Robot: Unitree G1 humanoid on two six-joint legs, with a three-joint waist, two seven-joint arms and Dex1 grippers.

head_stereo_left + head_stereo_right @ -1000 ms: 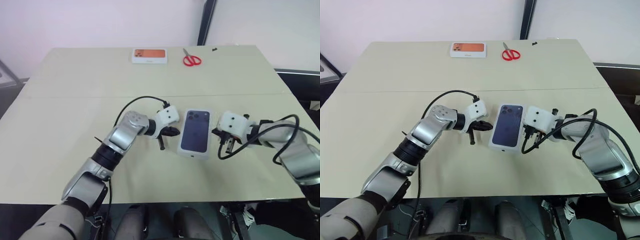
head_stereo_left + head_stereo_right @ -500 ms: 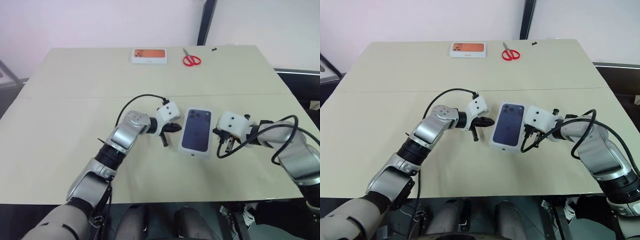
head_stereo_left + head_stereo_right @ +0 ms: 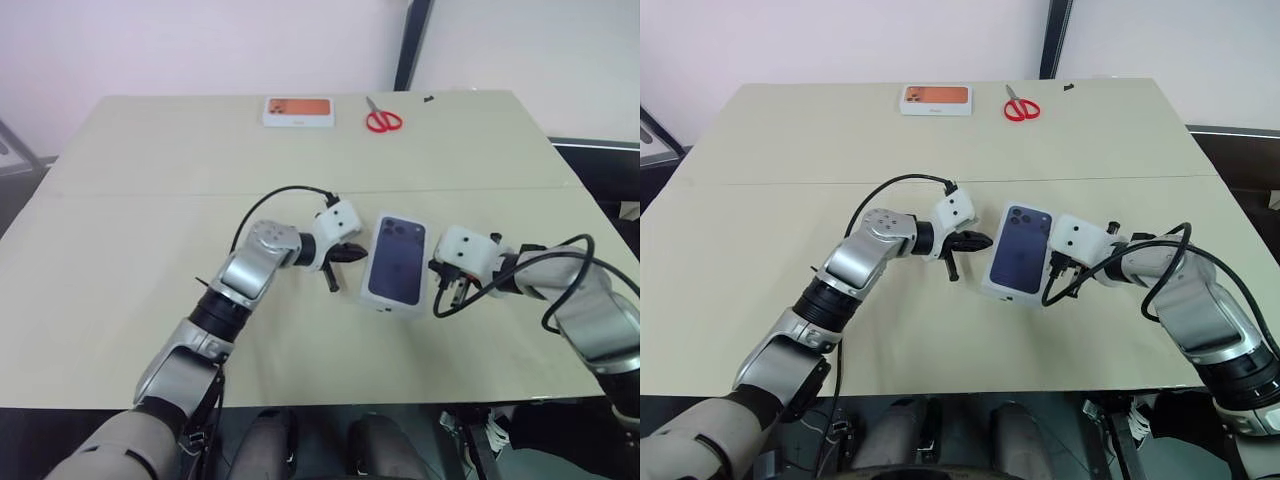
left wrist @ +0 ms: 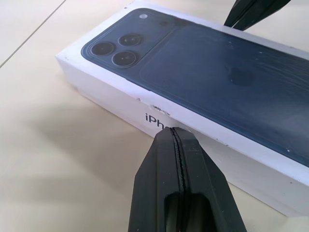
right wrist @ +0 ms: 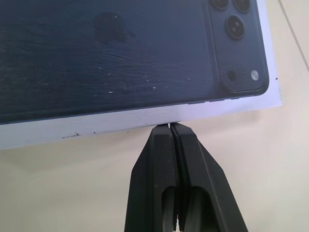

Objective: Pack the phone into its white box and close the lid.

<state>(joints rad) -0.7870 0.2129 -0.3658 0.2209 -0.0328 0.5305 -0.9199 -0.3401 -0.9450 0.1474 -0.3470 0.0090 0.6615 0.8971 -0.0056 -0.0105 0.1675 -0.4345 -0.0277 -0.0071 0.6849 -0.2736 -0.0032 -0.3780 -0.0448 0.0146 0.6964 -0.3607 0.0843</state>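
Observation:
The lid (image 3: 397, 262), white with a dark blue phone picture on top, sits closed over the white box in the middle of the table (image 3: 150, 220). The box beneath it and the phone are hidden. My left gripper (image 3: 350, 252) is shut, its tip against the lid's left side wall (image 4: 159, 113), and holds nothing. My right gripper (image 3: 440, 272) is shut too, its tip at the lid's right edge (image 5: 145, 121). The closed fingertips (image 4: 176, 135) of the left gripper touch the wall near its printed lettering.
A white box with an orange-printed top (image 3: 298, 110) and red scissors (image 3: 383, 121) lie at the table's far edge. Black cables loop over both wrists. A dark pole (image 3: 410, 45) stands behind the table.
The closed box has slid and turned a little to the right between my grippers. Both grippers stay shut, and the arms have hardly moved.

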